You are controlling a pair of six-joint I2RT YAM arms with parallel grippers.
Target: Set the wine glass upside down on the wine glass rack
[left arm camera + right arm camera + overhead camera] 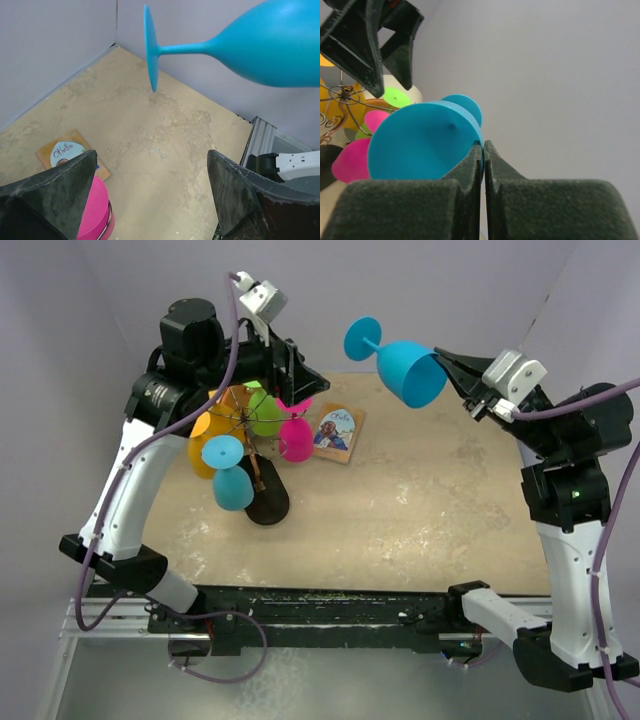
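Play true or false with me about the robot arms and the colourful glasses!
1. The right end effector pinches the rim of a blue wine glass. True.
2. That glass stands on the table. False: it is up in the air, lying sideways.
3. The left end effector is open and holds nothing. True.
4. The wine glass rack is empty. False: a pink glass and a second blue glass, among others, hang on it.
5. The Othello booklet sits inside a glass. False: it lies flat on the table.
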